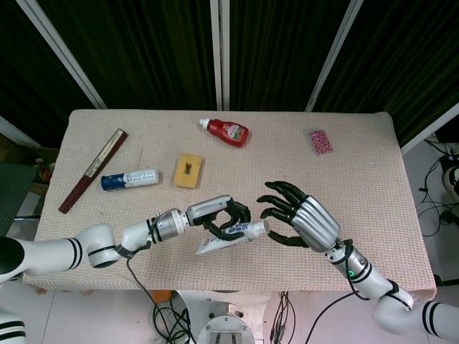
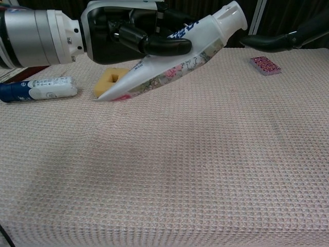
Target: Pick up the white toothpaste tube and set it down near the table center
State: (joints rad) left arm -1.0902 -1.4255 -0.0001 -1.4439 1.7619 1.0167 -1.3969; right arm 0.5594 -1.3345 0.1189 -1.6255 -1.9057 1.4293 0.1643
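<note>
My left hand (image 1: pixel 219 213) (image 2: pixel 134 33) grips the white toothpaste tube (image 1: pixel 234 236) (image 2: pixel 175 60) and holds it above the cloth near the table's front edge. The tube points cap-first to the right, with its flat end lower and to the left. My right hand (image 1: pixel 301 223) is open with fingers spread, just right of the cap; its fingertips (image 2: pixel 267 42) nearly reach the cap in the chest view. I cannot tell whether they touch it.
On the cloth-covered table (image 1: pixel 358 165) lie a yellow sponge (image 1: pixel 188 170) (image 2: pixel 110 81), a blue-capped white tube (image 1: pixel 130 178) (image 2: pixel 36 88), a red bottle (image 1: pixel 226 132), a dark red stick (image 1: pixel 93 170) at the left and a small patterned packet (image 1: pixel 320 140) (image 2: pixel 265 65) at the back right.
</note>
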